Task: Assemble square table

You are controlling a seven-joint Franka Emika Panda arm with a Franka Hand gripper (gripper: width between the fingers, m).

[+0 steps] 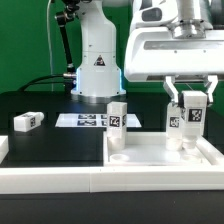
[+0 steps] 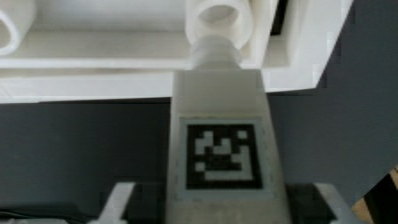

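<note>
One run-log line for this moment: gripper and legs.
gripper: shut on held leg | held leg: upright, at tabletop corner hole | second leg: standing on tabletop | third leg: loose on table

White arm (image 1: 97,45) and fingers (image 1: 172,98), black emblem (image 1: 100,62)

Arm (image 1: 97,60) leaves the exterior view past the top edge, so its middle links aren't seen. The standing leg block (image 1: 117,114) hides part of the marker board (image 1: 85,120), and the tag patterns there are too small to read. Wrist view: fingers (image 2: 121,203) clipped by the picture's edge, far end of the held leg block (image 2: 217,100) blurred, can't tell whether it touches the tabletop (image 2: 107,60) hole.
</note>
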